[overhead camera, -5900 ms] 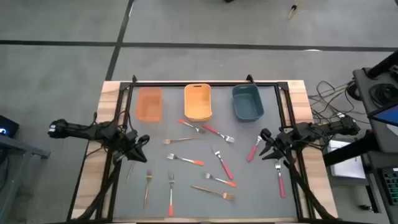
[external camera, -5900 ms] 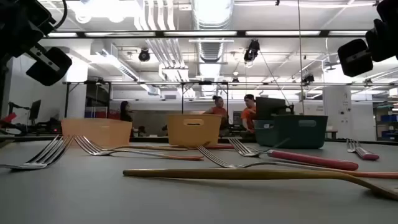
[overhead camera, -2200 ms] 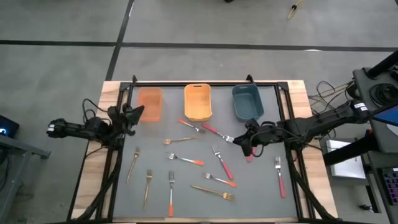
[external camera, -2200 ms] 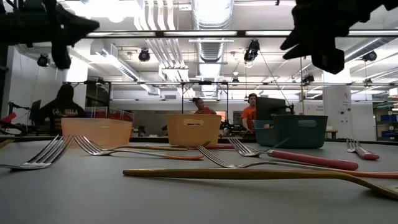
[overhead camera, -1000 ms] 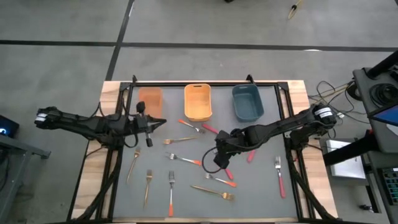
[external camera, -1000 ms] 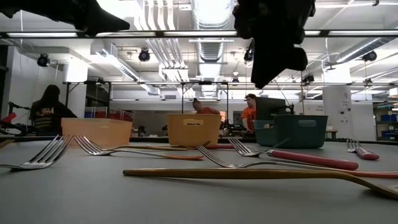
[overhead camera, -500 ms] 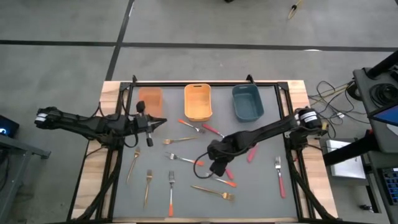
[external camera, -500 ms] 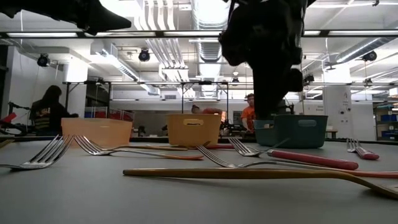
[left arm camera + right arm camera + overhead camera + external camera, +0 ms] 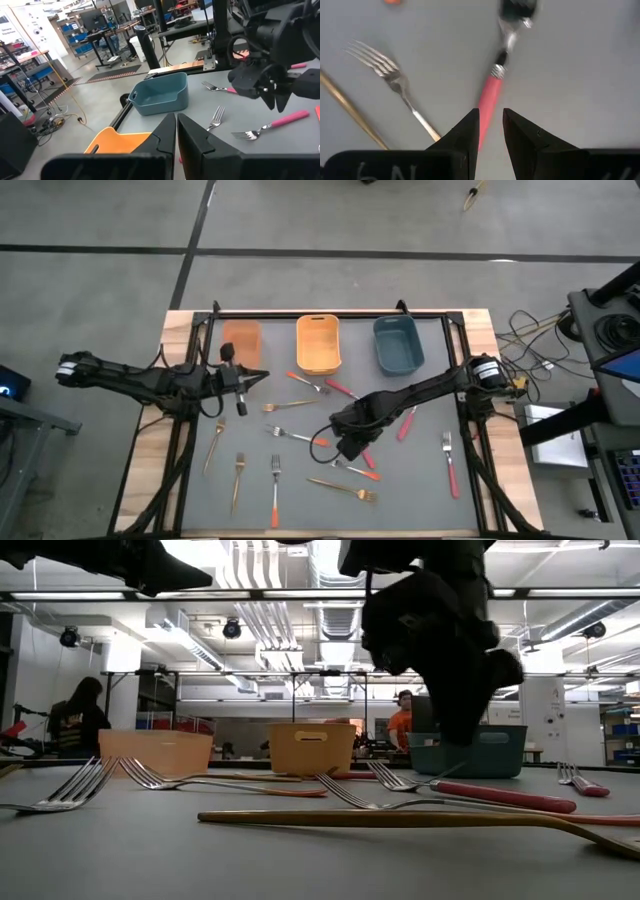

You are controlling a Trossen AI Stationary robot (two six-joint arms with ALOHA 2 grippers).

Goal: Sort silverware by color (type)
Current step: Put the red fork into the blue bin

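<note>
The desk (image 9: 420, 510) carries three bins along its far edge: a light orange bin (image 9: 240, 347), a yellow-orange bin (image 9: 318, 343) and a blue bin (image 9: 398, 344). Forks lie scattered on the grey surface in front of them. The right end effector (image 9: 345, 448) reaches to mid-desk, its fingers narrowly parted just above a pink-handled fork (image 9: 495, 87), which lies flat between the tips. The left end effector (image 9: 240, 380) hangs near the light orange bin with its fingers nearly closed, holding nothing. A gold fork (image 9: 343, 488) lies nearest the front.
</note>
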